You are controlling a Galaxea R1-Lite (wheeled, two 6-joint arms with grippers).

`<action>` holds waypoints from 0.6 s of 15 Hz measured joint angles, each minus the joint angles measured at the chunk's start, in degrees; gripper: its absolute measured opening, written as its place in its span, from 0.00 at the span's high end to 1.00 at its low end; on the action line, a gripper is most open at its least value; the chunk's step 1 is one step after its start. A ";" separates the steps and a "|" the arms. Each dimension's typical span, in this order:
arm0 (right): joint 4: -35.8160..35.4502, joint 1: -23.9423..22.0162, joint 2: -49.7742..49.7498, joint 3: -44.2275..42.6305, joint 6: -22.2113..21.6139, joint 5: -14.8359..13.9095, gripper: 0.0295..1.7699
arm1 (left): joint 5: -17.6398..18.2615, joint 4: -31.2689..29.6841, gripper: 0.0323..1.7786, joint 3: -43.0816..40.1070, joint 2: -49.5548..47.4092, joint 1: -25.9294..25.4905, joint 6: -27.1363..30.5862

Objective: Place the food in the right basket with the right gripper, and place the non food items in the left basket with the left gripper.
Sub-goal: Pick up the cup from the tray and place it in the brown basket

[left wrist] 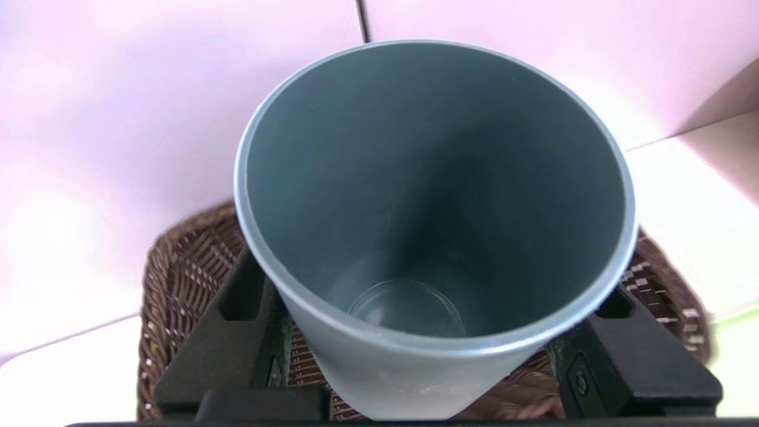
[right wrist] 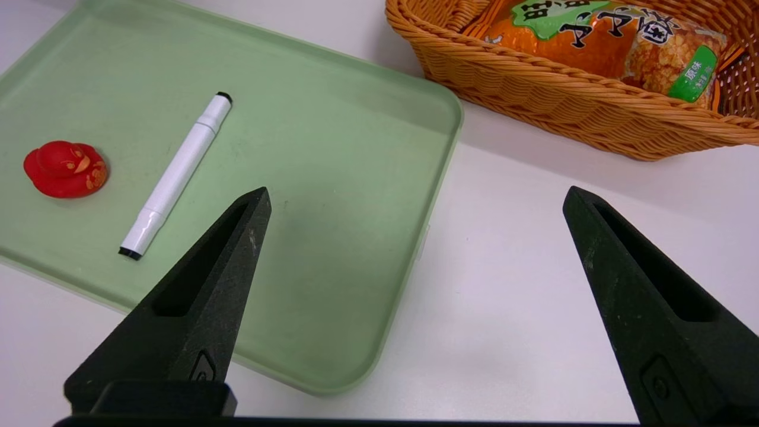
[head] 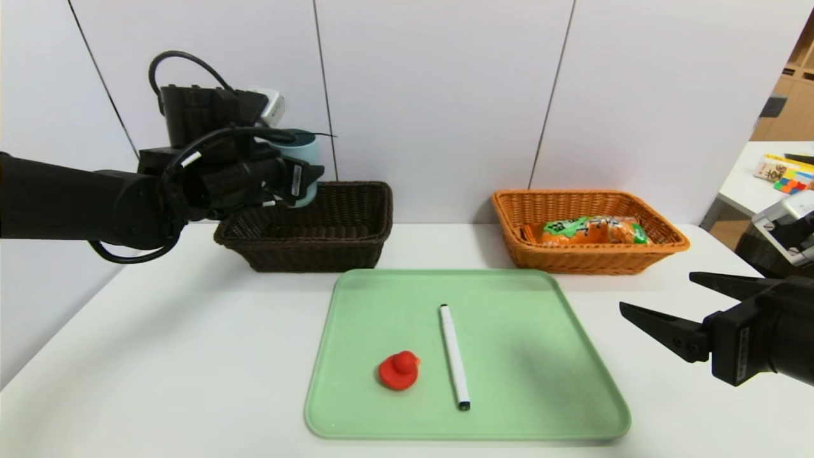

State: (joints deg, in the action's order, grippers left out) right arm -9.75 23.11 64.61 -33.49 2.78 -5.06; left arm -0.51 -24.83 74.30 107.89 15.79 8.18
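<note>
My left gripper [head: 302, 178] is shut on a light blue cup [head: 306, 156] and holds it upright above the middle of the dark brown basket [head: 343, 242]. In the left wrist view the empty cup [left wrist: 433, 178] fills the frame between the gripper [left wrist: 433, 279] jaws, with the basket [left wrist: 178, 267] below. My right gripper [head: 658, 292] hangs open and empty just right of the green tray [head: 528, 331]. A red toy duck [head: 399, 370] and a white marker [head: 454, 356] lie on the tray. An orange snack bag [head: 588, 230] lies in the orange basket [head: 591, 257].
In the right wrist view my open right gripper [right wrist: 416, 193] sits over the tray [right wrist: 332, 178] edge, with the duck [right wrist: 65, 169], marker [right wrist: 176, 175], orange basket [right wrist: 563, 107] and snack bag [right wrist: 599, 35] beyond. A side table with coloured items [head: 785, 175] stands far right.
</note>
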 joint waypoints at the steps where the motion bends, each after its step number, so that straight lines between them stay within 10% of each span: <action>1: 0.00 0.00 0.00 0.04 0.00 0.00 0.04 | 0.05 0.02 0.37 0.17 1.26 -0.17 -0.09; 9: 0.00 -0.02 0.11 0.09 -0.02 0.05 0.04 | 0.30 -0.13 0.37 1.05 8.68 -2.65 1.33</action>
State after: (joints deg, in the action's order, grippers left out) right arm -9.75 23.09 64.72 -33.40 2.76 -5.01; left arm -0.21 -24.97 75.35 116.57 13.14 9.51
